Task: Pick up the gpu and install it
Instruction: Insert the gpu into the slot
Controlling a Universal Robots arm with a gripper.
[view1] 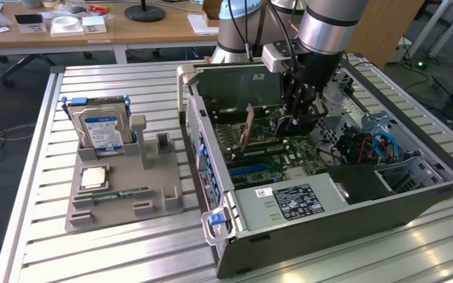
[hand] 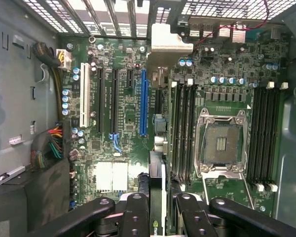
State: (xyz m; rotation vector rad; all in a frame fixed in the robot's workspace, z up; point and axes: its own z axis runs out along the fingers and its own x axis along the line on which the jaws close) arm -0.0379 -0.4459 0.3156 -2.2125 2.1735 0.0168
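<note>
The open computer case (view1: 321, 203) lies on the slatted table with its motherboard (hand: 123, 133) facing up. My gripper (view1: 299, 115) reaches down into it. In the wrist view my gripper (hand: 157, 210) is shut on the gpu (hand: 158, 182), which shows edge-on between the black fingers (hand: 135, 212). Its silvery bracket (hand: 170, 39) points toward the case's rear slots. The card hangs over the board just beside the long blue slot (hand: 143, 101). In the exterior view the gpu (view1: 247, 127) stands upright, its bracket showing, above the board.
At the exterior view's left a grey fixture (view1: 124, 197) holds a hard drive (view1: 101, 131) with a blue-white label, a processor (view1: 94, 177) and a memory stick (view1: 125, 193). Cables (view1: 368, 147) and a drive cage crowd the case's right side. Desks stand behind.
</note>
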